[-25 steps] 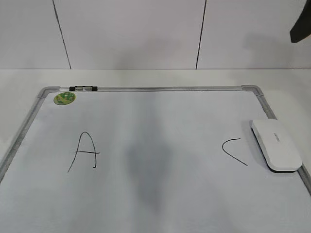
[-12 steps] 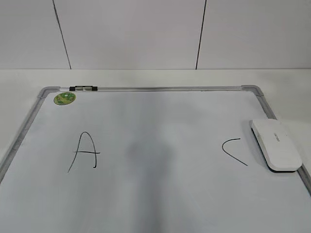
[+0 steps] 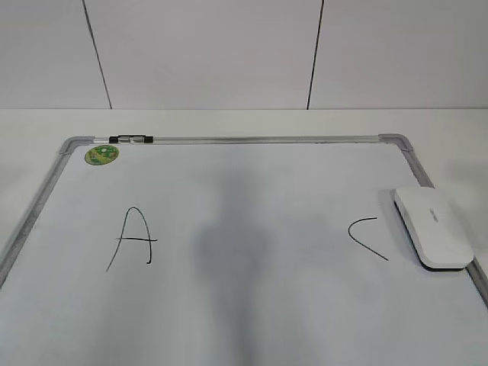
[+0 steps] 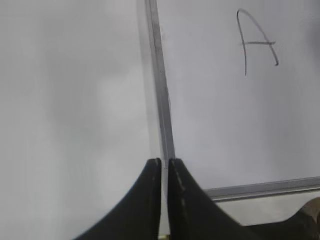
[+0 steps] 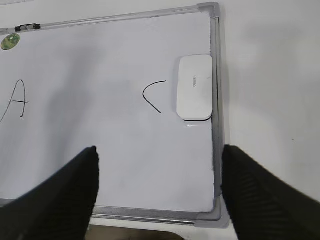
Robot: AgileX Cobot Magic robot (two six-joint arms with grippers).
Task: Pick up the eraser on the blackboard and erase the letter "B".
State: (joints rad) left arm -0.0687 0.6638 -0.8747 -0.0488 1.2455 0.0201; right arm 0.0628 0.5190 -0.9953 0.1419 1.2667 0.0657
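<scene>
The white eraser (image 3: 432, 227) lies on the blackboard (image 3: 252, 139), a white board with a silver frame, against its right edge; it also shows in the right wrist view (image 5: 194, 87). A black "A" (image 3: 133, 238) is at the left and an open "C" (image 3: 367, 237) sits just left of the eraser. No letter "B" shows anywhere; the board between "A" and "C" is bare. My right gripper (image 5: 159, 160) is open and empty, high above the board's near right corner. My left gripper (image 4: 164, 162) is shut and empty over the board's left frame (image 4: 162, 100).
A small green round sticker (image 3: 101, 154) and a black clip (image 3: 131, 139) sit at the board's far left corner. The white table (image 3: 450, 130) surrounds the board and a white panelled wall stands behind. Neither arm shows in the exterior view.
A dark part of the right arm at the upper right corner of the exterior view has moved out of sight. The eraser and the letters have not moved.
</scene>
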